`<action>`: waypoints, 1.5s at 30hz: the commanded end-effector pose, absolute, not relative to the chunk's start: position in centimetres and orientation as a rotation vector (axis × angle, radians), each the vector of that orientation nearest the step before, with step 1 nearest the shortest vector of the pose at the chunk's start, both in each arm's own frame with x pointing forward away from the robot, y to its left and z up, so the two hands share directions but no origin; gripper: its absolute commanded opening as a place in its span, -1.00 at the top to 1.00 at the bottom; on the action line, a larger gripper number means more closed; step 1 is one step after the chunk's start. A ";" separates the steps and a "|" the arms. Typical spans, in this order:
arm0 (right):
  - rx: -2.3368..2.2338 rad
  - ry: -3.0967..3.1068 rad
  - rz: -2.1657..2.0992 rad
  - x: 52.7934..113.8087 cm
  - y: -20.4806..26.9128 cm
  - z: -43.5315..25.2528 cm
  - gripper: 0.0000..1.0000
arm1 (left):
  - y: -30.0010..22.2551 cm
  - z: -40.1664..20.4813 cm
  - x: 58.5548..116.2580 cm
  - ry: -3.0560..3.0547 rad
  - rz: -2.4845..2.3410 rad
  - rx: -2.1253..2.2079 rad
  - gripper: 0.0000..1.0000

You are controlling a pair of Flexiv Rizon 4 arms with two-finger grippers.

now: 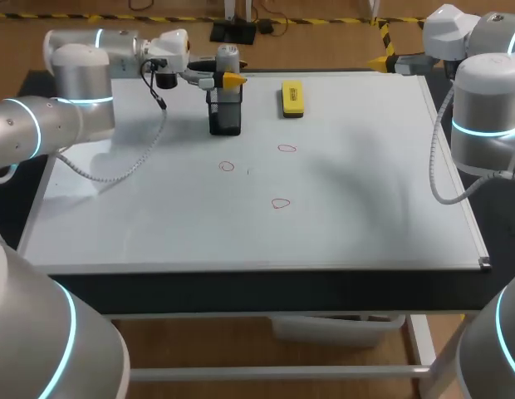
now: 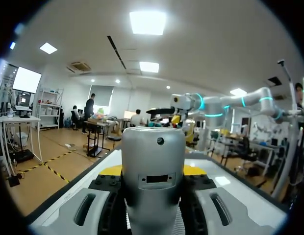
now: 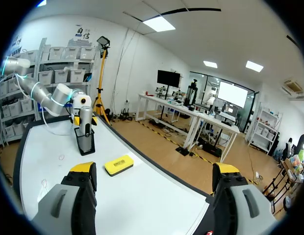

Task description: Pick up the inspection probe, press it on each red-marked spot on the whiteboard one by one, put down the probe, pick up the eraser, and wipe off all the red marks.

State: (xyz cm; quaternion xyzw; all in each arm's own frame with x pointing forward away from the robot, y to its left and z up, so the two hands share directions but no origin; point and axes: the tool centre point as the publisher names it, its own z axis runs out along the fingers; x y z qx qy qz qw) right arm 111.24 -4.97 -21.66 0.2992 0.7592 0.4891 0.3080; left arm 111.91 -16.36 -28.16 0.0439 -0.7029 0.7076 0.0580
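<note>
Whiteboard [image 1: 365,166] on the desk [image 1: 241,287], three red marks [image 1: 227,166]; at its far edge my left tool [image 1: 226,81] clasps the inspection probe [image 1: 228,56]; my right tool [image 3: 154,171] gapes wide.

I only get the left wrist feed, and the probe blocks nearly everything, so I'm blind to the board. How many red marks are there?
Observer: Three. One red mark lies just on the near side of the holder, another is to its right, and the last is closest to the front edge.
Operator: Is the probe out of its holder?
Observer: No. The head view shows the probe standing upright in it, with the left pincer around it.
Operator: Where is my other arm?
Observer: The right pincer is open and empty, at the far right corner of the whiteboard.
</note>
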 end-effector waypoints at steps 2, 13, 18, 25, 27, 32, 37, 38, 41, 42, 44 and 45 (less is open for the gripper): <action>0.791 2.011 1.292 111.3 -5.0 -21.6 -1.00 | -16.2 -27.6 111.5 -2.137 2.148 0.130 1.00; 0.791 2.011 1.292 111.3 -5.0 -21.6 -1.00 | -15.6 -25.7 111.2 -2.150 2.178 0.089 1.00; 0.791 2.011 1.292 111.3 -5.0 -21.6 -1.00 | -15.3 -24.7 110.9 -2.151 2.189 0.071 1.00; 0.791 2.011 1.292 111.3 -5.0 -21.6 -1.00 | -15.1 -23.4 110.6 -2.158 2.196 0.056 1.00; 0.791 2.011 1.292 111.3 -5.0 -21.6 -1.00 | -15.0 -23.0 110.6 -2.159 2.198 0.054 1.00; 0.791 2.011 1.292 111.3 -5.0 -21.6 -1.00 | -14.9 -22.1 110.5 -2.169 2.197 0.032 1.00; 0.791 2.011 1.292 111.3 -5.0 -21.6 -1.00 | -14.8 -21.1 110.3 -2.181 2.192 0.009 1.00; 0.791 2.011 1.292 111.3 -5.0 -21.6 -1.00 | -14.8 -20.9 110.3 -2.182 2.192 0.007 1.00; 0.791 2.011 1.292 111.3 -5.0 -21.6 -1.00 | -14.7 -20.4 110.1 -2.184 2.191 0.000 1.00; 0.791 2.011 1.292 111.3 -5.0 -21.6 -1.00 | -14.7 -20.3 110.0 -2.186 2.188 -0.003 1.00; 0.791 2.011 1.292 111.3 -5.0 -21.6 -1.00 | -14.7 -20.1 109.9 -2.188 2.187 -0.004 1.00; 0.791 2.011 1.292 111.3 -5.0 -21.6 -1.00 | -14.7 -19.9 109.8 -2.190 2.187 -0.006 1.00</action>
